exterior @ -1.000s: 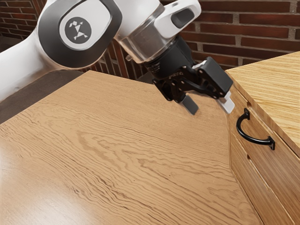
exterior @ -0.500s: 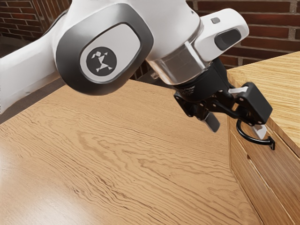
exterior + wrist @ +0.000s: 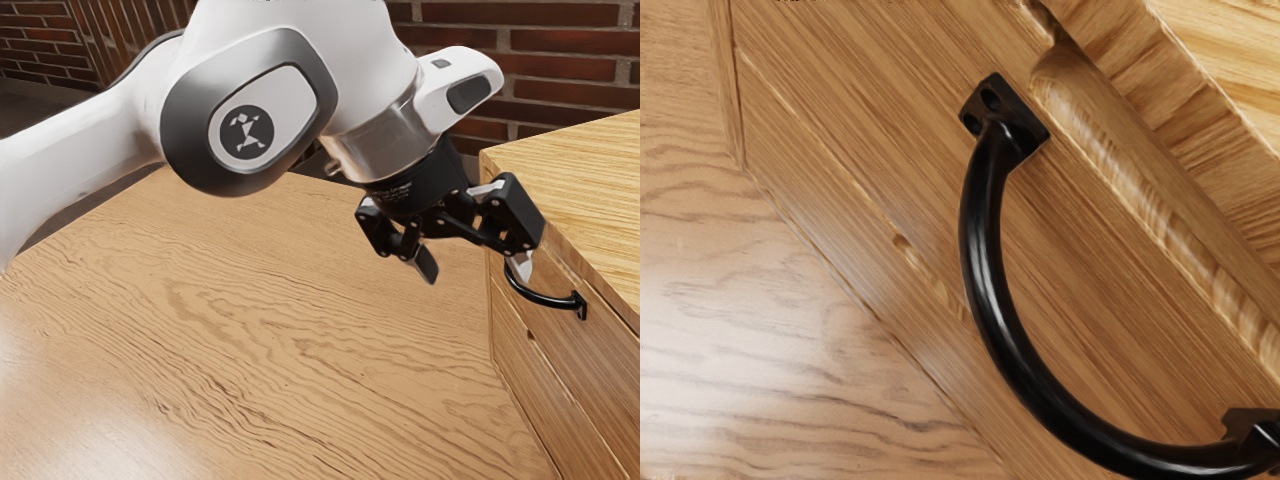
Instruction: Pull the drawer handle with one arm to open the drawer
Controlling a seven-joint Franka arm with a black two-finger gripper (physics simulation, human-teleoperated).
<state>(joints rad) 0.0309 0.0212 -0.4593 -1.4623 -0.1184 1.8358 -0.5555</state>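
Observation:
A wooden cabinet stands at the exterior view's right, its top drawer front (image 3: 560,330) carrying a curved black handle (image 3: 545,295). The drawer looks shut, flush with the cabinet face. My black gripper (image 3: 472,262) hangs open just off the handle's near end. One finger (image 3: 425,262) is out over the table and the other fingertip (image 3: 521,267) sits right by the handle's upper mount. Close under my hand, the handle (image 3: 990,300) arcs across the drawer front (image 3: 840,150), its square mount plate (image 3: 1002,112) near the drawer's top edge.
A broad wooden tabletop (image 3: 250,340) spreads below and to the exterior view's left of the gripper. The cabinet's top slab (image 3: 580,190) overhangs the drawer. A brick wall (image 3: 560,60) runs behind.
My hand has pulled back a little toward the exterior view's left and risen slightly, from over the handle to just beside its near end. The drawer has not moved.

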